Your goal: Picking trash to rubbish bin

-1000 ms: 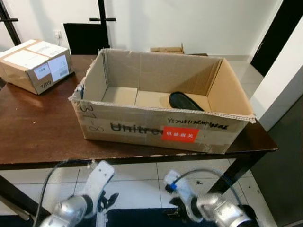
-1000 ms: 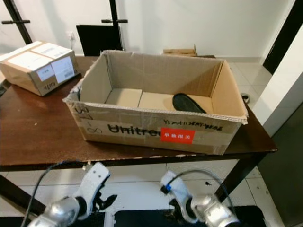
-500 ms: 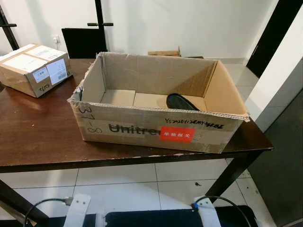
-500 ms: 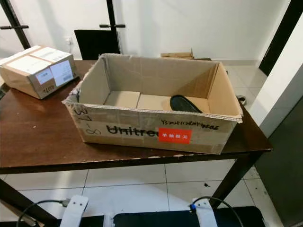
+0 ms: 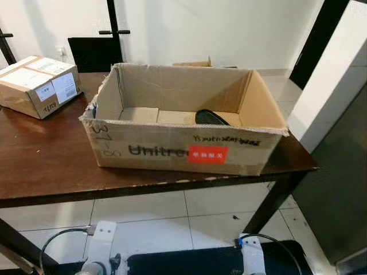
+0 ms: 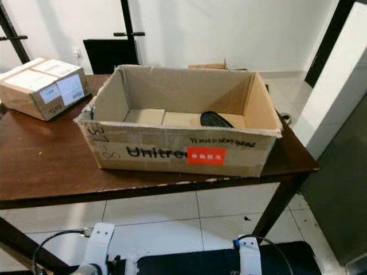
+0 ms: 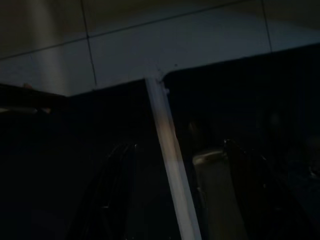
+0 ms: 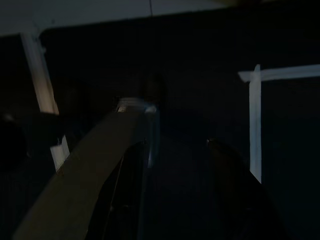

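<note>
— Looking for the trash: is that dark oval thing (image 5: 213,117) it?

— Likely; it lies in the open cardboard box (image 5: 172,150), toward its right, on the brown tabletop (image 5: 46,166).

— And the arms?

— Both hang low (wrist views too dark; whether either pair of jaws is apart or together, I cannot tell). Next, one must reach in.

— Anything else?

— A sealed parcel (image 5: 37,86) sits at far left.

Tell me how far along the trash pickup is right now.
Not done yet: one dark, flat item still lies in the open cardboard box on the brown table. In hand: nothing that I can see; both arms hang low by the floor, their wrist views dark. Left: I can't see further trash; a sealed parcel sits at the table's left end.
</note>
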